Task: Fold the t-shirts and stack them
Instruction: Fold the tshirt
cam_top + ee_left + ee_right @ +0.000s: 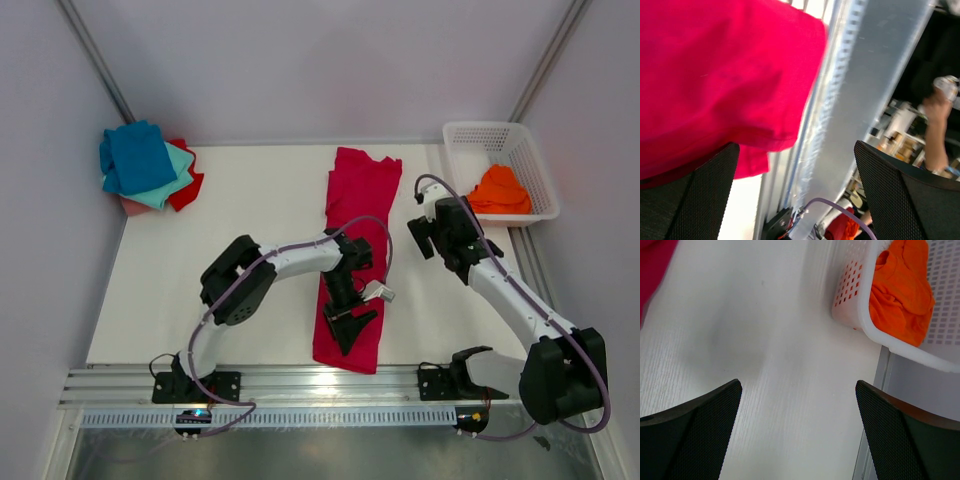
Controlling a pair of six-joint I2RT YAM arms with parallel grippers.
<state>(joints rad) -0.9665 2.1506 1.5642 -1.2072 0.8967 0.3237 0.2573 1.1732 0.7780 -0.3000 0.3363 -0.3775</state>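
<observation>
A large crimson t-shirt lies folded into a long narrow strip down the middle of the table. My left gripper hovers over its near end, open, with nothing between the fingers. In the left wrist view the crimson cloth fills the upper left, its edge beside my left gripper. My right gripper stands open above bare table between the strip and the basket. Folded tees are stacked at the back left: blue on top, then teal, red and pink. An orange t-shirt lies in the basket.
The white lattice basket stands at the back right corner. A metal rail runs along the near edge of the table, with both arm bases bolted to it. White walls close the back and sides.
</observation>
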